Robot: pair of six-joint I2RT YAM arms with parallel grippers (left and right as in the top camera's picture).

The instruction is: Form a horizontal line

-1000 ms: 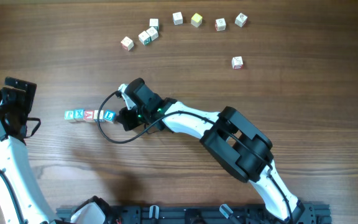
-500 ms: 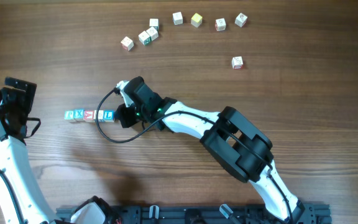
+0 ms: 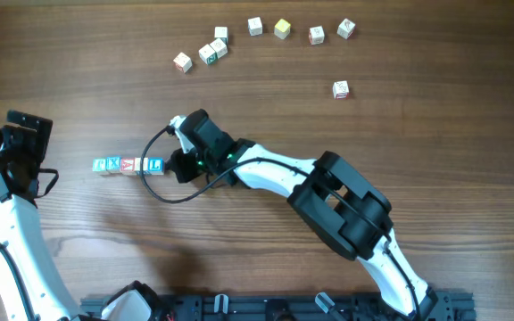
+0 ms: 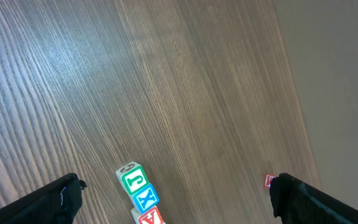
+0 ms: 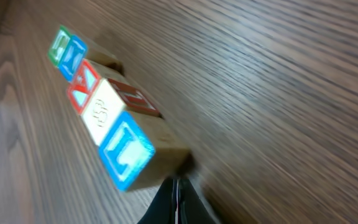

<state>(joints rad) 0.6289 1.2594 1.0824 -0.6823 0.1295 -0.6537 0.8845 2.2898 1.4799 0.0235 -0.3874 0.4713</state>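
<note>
Right claw, pinched together and empty, sat at the horizontal line's L end, seemingly aligning; left claw gaped apart, idle. Next, probably: fetch a loose cube, upper frame.

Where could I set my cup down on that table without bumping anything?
Widest bare wood: the right side, below the lone cube and above the right arm; also the top-left corner, left of the loose cubes. Crowded: around the shut right tool beside the row of cubes.

1. Wooden table, brown grain.
2. Eight loose cubes arc near the far edge, three of them bunched together, one yellow-topped.
3. A ninth cube lies apart, nearer the table's middle.
</note>
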